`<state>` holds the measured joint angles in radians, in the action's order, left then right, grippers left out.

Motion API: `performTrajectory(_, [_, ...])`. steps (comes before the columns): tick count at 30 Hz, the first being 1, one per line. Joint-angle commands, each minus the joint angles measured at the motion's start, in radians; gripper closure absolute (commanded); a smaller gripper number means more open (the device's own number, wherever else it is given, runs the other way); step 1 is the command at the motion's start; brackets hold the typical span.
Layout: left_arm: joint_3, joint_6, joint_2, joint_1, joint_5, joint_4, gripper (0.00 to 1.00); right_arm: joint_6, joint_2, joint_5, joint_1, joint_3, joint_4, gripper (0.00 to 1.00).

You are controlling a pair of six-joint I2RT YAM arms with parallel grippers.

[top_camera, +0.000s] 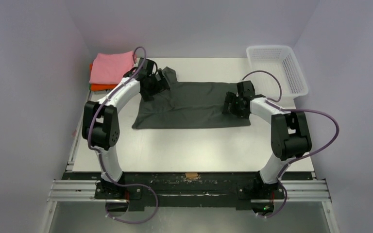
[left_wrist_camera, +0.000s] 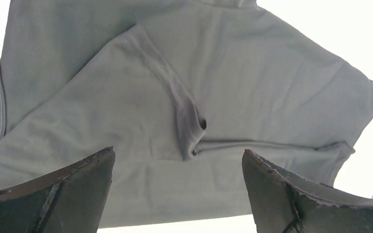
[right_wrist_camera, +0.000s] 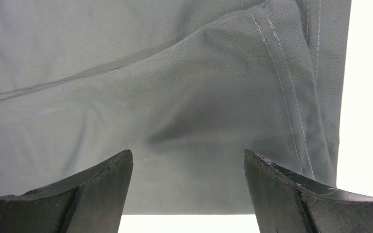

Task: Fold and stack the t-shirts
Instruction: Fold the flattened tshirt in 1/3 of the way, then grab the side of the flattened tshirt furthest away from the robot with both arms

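We see the charcoal-grey t-shirt point(top_camera: 194, 104) spread flat across the middle of the table point(top_camera: 189, 145), in its far half, with its long side running from left to right. 1 sleeve sticks out toward the far edge beside the left arm.

The left fingers point(top_camera: 151, 86) stand over the shirt's far-left part. In the left wrist view the left fingers point(left_wrist_camera: 73, 194) are spread wide, with the cloth showing between them and nothing gripped. Below them a sleeve point(left_wrist_camera: 126, 107) lies folded inward over the shirt's body, its hem curling up near the middle.

The right fingers point(top_camera: 232, 104) stand over the shirt's right end. In the right wrist view the right fingers point(right_wrist_camera: 87, 194) are also well apart and grip nothing. The stitched hem point(right_wrist_camera: 291, 97) runs along the cloth's right side, with bare table just beyond it.

At the far left corner the pink t-shirt point(top_camera: 110, 67) lies folded on top of the orange t-shirt point(top_camera: 102, 87), of which only an edge shows. A white mesh basket point(top_camera: 278, 68) sits at the far right corner.
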<state>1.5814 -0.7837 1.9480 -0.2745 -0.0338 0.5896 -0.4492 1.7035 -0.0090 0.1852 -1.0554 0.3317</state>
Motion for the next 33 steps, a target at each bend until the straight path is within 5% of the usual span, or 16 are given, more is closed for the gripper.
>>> performTrajectory(1, [-0.097,-0.02,0.004,0.019,-0.073,-0.07,0.0,0.01,0.041,0.013,0.008,0.006,-0.045,0.18])
performTrajectory(9, [-0.25,-0.066,0.016,0.02,-0.136,-0.022,0.0,-0.002,-0.019,0.012,0.007,0.14,-0.021,0.19])
performTrajectory(24, [-0.798,-0.191,-0.502,-0.104,-0.046,0.279,0.0,-0.103,-0.448,-0.107,0.011,0.486,0.237,0.18])
performTrajectory(28, [-0.761,-0.18,-0.648,-0.109,-0.021,0.296,0.0,-0.107,-0.572,-0.123,0.013,0.452,0.273,0.16])
performTrajectory(33, [-0.51,-0.08,-0.649,-0.103,0.1,0.256,0.0,-0.105,-0.597,-0.084,0.012,0.276,0.173,0.1])
